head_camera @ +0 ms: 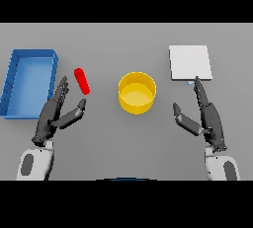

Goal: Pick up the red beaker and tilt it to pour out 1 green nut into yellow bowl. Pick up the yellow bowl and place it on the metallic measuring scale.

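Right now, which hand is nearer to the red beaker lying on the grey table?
Left. The left hand is open just below the red beaker, thumb close to its lower end. The right hand is far across, past the yellow bowl.

An open blue tray [15,81] sits at the left of the grey table [123,39].

Red beaker [82,81], yellow bowl [137,93], blue tray [15,74], a seemingly pale grey scale [190,62], grey table [123,39].
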You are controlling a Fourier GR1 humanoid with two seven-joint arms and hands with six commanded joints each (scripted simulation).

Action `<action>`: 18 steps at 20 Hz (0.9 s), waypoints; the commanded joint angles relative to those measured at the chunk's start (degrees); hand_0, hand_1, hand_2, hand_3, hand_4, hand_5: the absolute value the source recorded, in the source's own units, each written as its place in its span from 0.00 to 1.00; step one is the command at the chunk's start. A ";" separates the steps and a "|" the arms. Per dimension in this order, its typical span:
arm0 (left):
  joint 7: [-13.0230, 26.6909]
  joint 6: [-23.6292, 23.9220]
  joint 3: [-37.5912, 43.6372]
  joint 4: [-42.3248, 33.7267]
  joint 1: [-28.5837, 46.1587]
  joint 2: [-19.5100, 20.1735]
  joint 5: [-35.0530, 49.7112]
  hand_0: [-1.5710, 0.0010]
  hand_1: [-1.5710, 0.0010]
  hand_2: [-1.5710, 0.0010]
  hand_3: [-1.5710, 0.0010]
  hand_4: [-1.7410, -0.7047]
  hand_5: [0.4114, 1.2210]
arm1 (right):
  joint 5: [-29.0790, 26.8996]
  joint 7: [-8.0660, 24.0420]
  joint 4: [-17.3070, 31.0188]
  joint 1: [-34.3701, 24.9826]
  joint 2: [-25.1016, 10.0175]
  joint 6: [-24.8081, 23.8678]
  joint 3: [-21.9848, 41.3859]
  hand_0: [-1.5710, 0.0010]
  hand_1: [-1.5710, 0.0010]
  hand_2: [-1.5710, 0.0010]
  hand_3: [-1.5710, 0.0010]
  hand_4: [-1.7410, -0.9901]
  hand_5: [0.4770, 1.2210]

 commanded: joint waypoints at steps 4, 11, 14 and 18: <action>-1.07 0.22 0.59 5.72 -4.84 -0.48 -0.74 1.00 1.00 1.00 1.00 0.35 0.40 | -0.61 -1.15 0.21 0.40 0.08 0.34 -0.22 1.00 1.00 1.00 1.00 0.58 0.27; -2.66 1.75 4.79 20.09 -14.38 -0.74 -0.56 1.00 1.00 1.00 1.00 0.38 0.38 | -1.55 -0.10 -1.25 0.78 0.18 0.22 -0.73 1.00 1.00 1.00 1.00 0.54 0.28; -4.11 1.41 5.75 24.56 -18.15 -1.19 -0.03 1.00 1.00 1.00 1.00 0.40 0.37 | -1.15 0.30 -0.92 0.86 0.23 -0.06 -0.74 1.00 1.00 1.00 1.00 0.54 0.28; -5.37 1.15 6.74 29.62 -22.18 -0.65 -0.33 1.00 1.00 1.00 1.00 0.41 0.36 | -0.83 0.21 0.10 0.19 0.65 -0.11 -0.43 1.00 1.00 1.00 1.00 0.55 0.28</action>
